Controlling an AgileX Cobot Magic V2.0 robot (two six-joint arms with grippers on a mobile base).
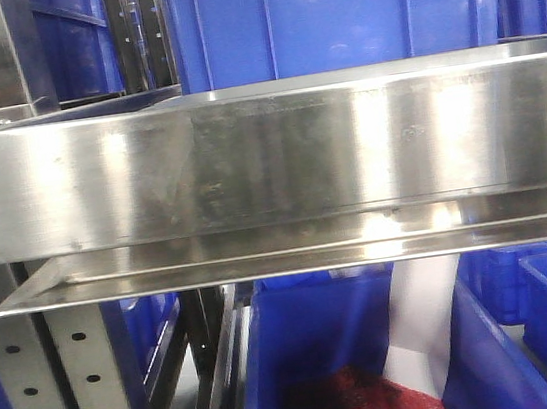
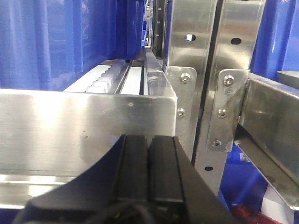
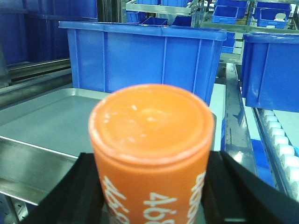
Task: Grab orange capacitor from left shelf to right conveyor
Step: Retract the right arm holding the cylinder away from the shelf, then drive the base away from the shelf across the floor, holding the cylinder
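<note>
The orange capacitor [image 3: 152, 140], a can with white "4680" print down its side, fills the middle of the right wrist view. My right gripper [image 3: 153, 161] is shut on it, a black finger on each side, and holds it end-on above a flat silver tray [image 3: 42, 116]. My left gripper [image 2: 149, 140] is shut with nothing in it, its pads pressed together just in front of a ledge of the left shelf [image 2: 70, 121]. The front view shows that shelf's brushed steel ledge [image 1: 267, 155] close up. The right conveyor is partly in view.
Blue plastic bins [image 3: 140, 56] stand behind the silver tray, with white rollers [image 3: 280, 135] at the right. Perforated steel uprights [image 2: 233, 93] rise right of the left gripper. Under the ledge sits a blue bin [image 1: 302, 342] holding something red.
</note>
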